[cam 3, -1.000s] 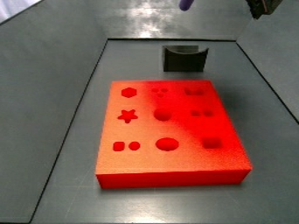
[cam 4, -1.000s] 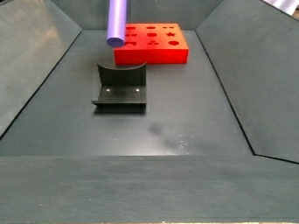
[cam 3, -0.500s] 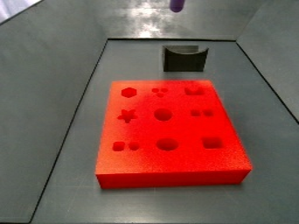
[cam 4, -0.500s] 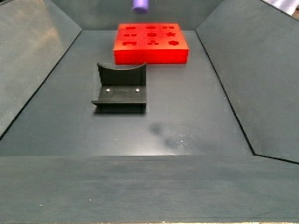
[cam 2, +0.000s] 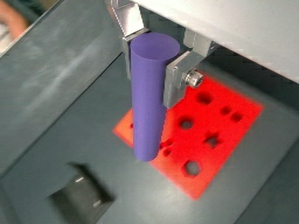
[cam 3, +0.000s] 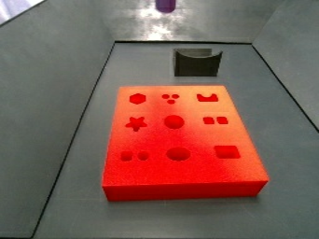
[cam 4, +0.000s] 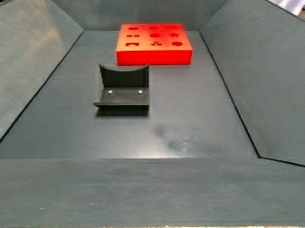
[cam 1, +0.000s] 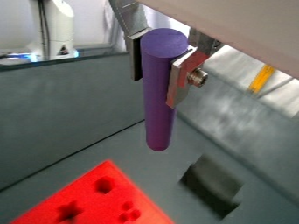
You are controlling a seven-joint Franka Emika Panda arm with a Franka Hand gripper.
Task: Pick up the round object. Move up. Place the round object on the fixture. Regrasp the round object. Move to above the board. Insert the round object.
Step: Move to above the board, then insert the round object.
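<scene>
My gripper (cam 1: 162, 54) is shut on the purple round object (cam 1: 159, 92), holding it upright by its top end high above the floor; it shows the same way in the other wrist view (cam 2: 149, 96), gripper (cam 2: 158, 63). In a side view only the peg's lower tip (cam 3: 165, 5) shows at the upper edge; the gripper itself is out of frame in both side views. The orange-red board (cam 3: 177, 140) lies flat with its cut-out holes, also seen in a side view (cam 4: 154, 43) and below the peg in both wrist views (cam 2: 205, 127). The dark fixture (cam 4: 123, 89) stands apart from the board (cam 3: 197, 63).
Sloped grey walls (cam 4: 42, 62) enclose the dark floor (cam 4: 179, 125). The fixture also shows in both wrist views (cam 1: 216, 182) (cam 2: 79, 194).
The peg has risen and shifted toward the board; it has left one side view entirely and only its tip remains at the top of the other.
</scene>
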